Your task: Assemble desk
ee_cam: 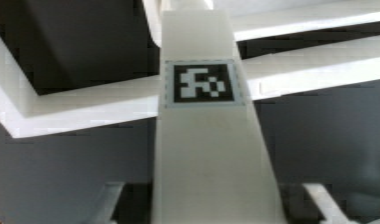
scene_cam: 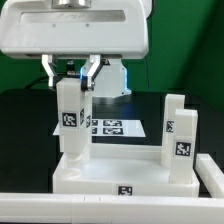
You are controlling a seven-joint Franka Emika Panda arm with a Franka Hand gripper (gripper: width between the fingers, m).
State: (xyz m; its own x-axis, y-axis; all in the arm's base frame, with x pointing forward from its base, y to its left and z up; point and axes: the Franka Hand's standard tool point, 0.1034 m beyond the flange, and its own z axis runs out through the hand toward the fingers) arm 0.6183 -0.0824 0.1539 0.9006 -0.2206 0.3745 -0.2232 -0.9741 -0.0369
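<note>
The gripper [scene_cam: 74, 73] is hanging below the robot's big white body, on the exterior view's left, and its two fingers are pinching the top of a white block leg [scene_cam: 69, 115] between them; the jaws are standing partly apart, with the leg filling the gap. The leg is standing upright directly beneath the gripper, its lower end hovering just above the corner of the tabletop [scene_cam: 120, 170] on the exterior view's left; a black-and-white tag is showing on its face. The leg is not yet seated in the corner socket.

The tabletop is lying flat on the black table [scene_cam: 25, 120], just under the gripper, with a tag on its near edge; a second leg [scene_cam: 178, 130] is standing upright at the corner on the exterior view's right, well apart from the gripper. The marker board [scene_cam: 112, 127] is lying on the table behind the tabletop, between the two legs.

In the wrist view the held leg [ee_cam: 205, 130] is running straight away from the camera, its tag facing it; the fingertips [ee_cam: 102, 205] are flanking it; the tabletop's raised rim [ee_cam: 98, 115] is lying beyond.
</note>
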